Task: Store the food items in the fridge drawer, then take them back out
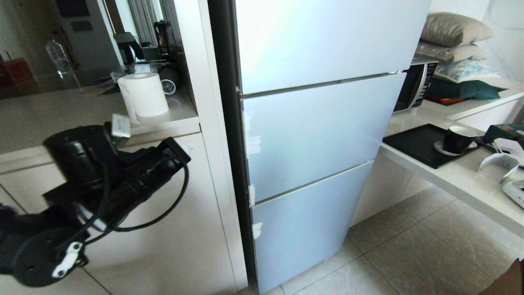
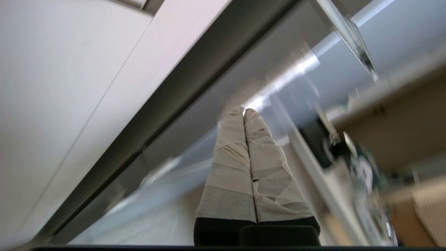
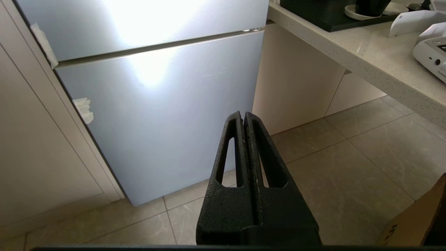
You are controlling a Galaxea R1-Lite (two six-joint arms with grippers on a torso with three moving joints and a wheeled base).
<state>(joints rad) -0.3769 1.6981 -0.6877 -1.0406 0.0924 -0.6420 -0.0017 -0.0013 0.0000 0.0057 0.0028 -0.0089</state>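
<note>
Both claws pinched tight, nothing held. Your left gripper (image 2: 244,112) is raised, fridge (image 1: 315,135) ahead of tips, doors closed. Right gripper (image 3: 243,116) aims low at fridge's bottom door. Food, drawer: not visible.

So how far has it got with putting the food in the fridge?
Barely started. All three fridge doors look shut, so no drawer or food shows yet. In hand: the left arm is raised beside the fridge, its left tool closed and empty. The right tool hangs closed over the floor. Opening, storing and taking out all remain.
</note>
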